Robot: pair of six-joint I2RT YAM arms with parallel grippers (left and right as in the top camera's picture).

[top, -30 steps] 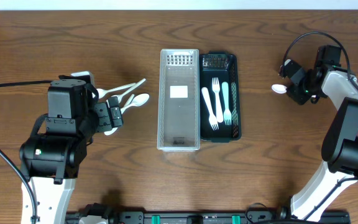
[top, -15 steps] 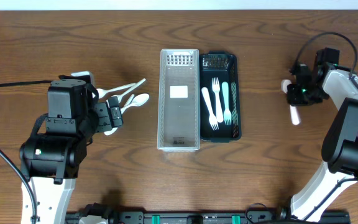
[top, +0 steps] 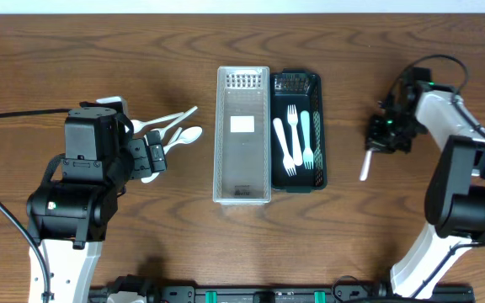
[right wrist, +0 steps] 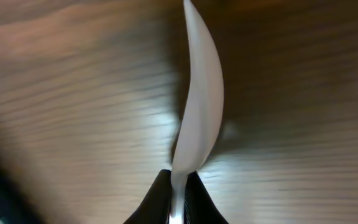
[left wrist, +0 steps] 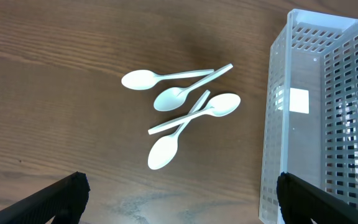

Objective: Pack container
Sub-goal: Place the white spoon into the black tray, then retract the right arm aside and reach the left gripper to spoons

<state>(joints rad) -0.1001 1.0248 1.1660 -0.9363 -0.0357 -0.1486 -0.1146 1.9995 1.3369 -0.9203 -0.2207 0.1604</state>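
We are seeing the right end effector (top: 385, 137) clamping a white spoon (right wrist: 197, 112) above the table (top: 99, 50), near a black tray (top: 320, 126) holding three forks (top: 293, 135), while the left end effector (top: 153, 156), fingers apart, is hovering over four loose spoons (left wrist: 179, 118) beside a clear bin (left wrist: 275, 143).

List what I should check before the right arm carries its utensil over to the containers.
1. Grip: right tool shut on white utensil: ok.
2. Lift: white utensil off the table: cannot tell.
3. Room in clear bin: ok.
4. Room in black tray beside three forks: ok.
5. Path: left tool open, over spoons, left of the bin: ok.
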